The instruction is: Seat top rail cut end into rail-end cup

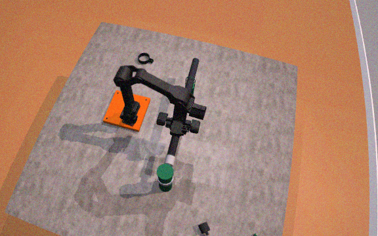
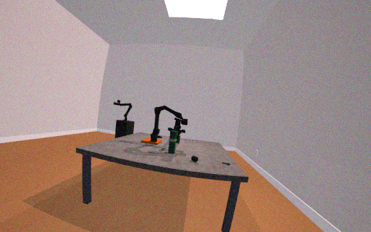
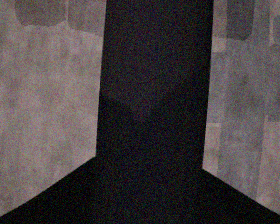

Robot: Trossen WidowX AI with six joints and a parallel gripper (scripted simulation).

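Observation:
The dark fence rail (image 1: 174, 145) (image 3: 156, 60) runs from the back past the green small post (image 1: 193, 87) (image 2: 178, 139), where the loop cap is hard to make out. My gripper (image 1: 178, 130) (image 3: 142, 169) is shut on the rail between that post and the big post. The green big post (image 1: 165, 187) (image 2: 172, 148) stands upright, with its light brace band (image 1: 166, 182) (image 2: 172, 140) around it below the green post cap (image 1: 165, 172). The pale rail-end cup (image 1: 170, 159) is beside the post, at the rail's near end. How deep the rail sits in it cannot be told.
A black ring clamp (image 1: 144, 58) lies at the back left of the grey table (image 1: 241, 115) (image 2: 114, 156). The arm's orange base plate (image 1: 113, 109) (image 2: 147, 141) is left of the rail. A small dark block (image 1: 204, 227) (image 2: 194, 158) lies at the front, with a small thin part (image 2: 226, 164) right of it.

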